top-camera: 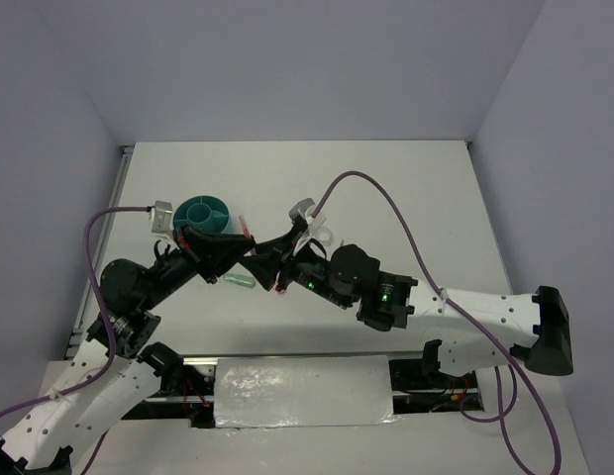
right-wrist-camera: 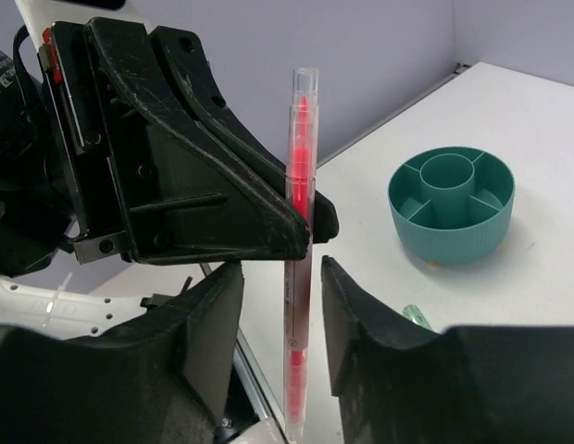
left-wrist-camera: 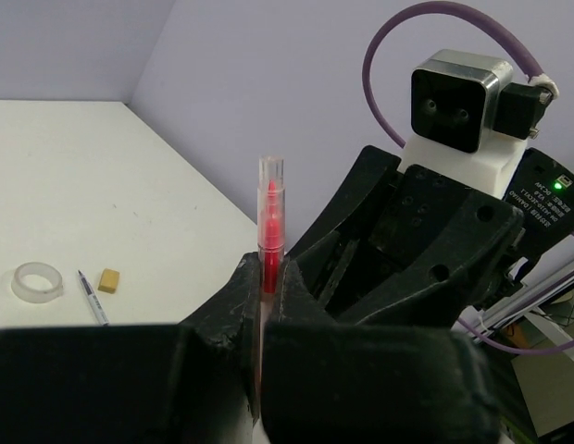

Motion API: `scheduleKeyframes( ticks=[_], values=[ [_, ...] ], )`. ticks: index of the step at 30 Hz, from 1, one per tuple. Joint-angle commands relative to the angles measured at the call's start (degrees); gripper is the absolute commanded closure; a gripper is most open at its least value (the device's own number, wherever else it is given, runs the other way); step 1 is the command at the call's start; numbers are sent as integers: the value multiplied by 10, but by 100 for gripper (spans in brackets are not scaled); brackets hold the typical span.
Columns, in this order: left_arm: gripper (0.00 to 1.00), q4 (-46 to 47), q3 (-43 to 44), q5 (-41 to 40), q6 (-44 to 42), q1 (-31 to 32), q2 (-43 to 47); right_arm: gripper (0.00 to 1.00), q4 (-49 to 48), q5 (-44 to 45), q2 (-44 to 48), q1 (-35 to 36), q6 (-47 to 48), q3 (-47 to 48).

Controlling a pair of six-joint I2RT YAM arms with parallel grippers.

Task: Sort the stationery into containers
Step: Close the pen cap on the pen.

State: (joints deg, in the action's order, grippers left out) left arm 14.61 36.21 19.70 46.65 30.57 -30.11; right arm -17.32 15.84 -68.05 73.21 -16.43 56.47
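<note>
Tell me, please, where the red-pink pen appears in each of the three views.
Top external: the red-pink pen is near the centre, just right of the teal cup.
Left wrist: upright in the middle, clamped by the left hand.
Right wrist: upright in the middle, between the open fingers of the right hand.
Shared landmark: the left hand, gripping the pen in every view.

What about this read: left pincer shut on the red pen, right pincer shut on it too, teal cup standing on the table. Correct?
Not the right pincer: it is open, jaws apart around the red pen, as the right wrist view shows. The left pincer is shut on the pen, and the teal cup stands on the table.
</note>
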Motion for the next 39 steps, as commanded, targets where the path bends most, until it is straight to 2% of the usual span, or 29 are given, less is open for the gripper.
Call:
scheduleKeyframes(
  ticks=[1,2,5,6,7,8,10,11,15,16,17,18,26,35,39],
  values=[
    [100,31,11,15,-3,2,8,55,-10,-10,-8,-5,10,34],
    [100,32,11,14,-1,2,10,61,-10,-10,-9,-4,10,35],
    [100,32,14,13,2,2,8,63,-11,-13,-14,-5,10,34],
    [100,33,15,14,2,2,8,67,-10,-15,-15,-4,9,33],
    [100,32,17,16,2,2,8,73,-10,-15,-16,-4,8,33],
    [100,33,18,16,3,2,6,91,-10,-14,-16,-4,8,32],
    [98,32,20,17,0,2,3,100,-11,-12,-14,-5,5,29],
    [95,31,21,17,-1,2,4,100,-12,-12,-12,-5,5,27],
    [50,8,33,15,-15,2,1,100,-10,-1,-2,-4,3,20],
    [45,-4,41,18,-25,2,-1,100,-9,2,2,-5,3,19],
    [34,-11,46,18,-29,2,-2,100,-7,2,2,-5,3,20],
    [32,-16,50,17,-33,2,-3,100,-5,2,2,-5,3,21],
    [27,-93,132,-40,-93,2,-15,100,7,-29,-5,-5,10,20],
    [38,-90,144,-42,-97,2,-49,100,22,-27,2,-3,16,24],
    [39,-84,137,-36,-94,2,-52,100,25,-25,6,-3,19,24]
  ],
)
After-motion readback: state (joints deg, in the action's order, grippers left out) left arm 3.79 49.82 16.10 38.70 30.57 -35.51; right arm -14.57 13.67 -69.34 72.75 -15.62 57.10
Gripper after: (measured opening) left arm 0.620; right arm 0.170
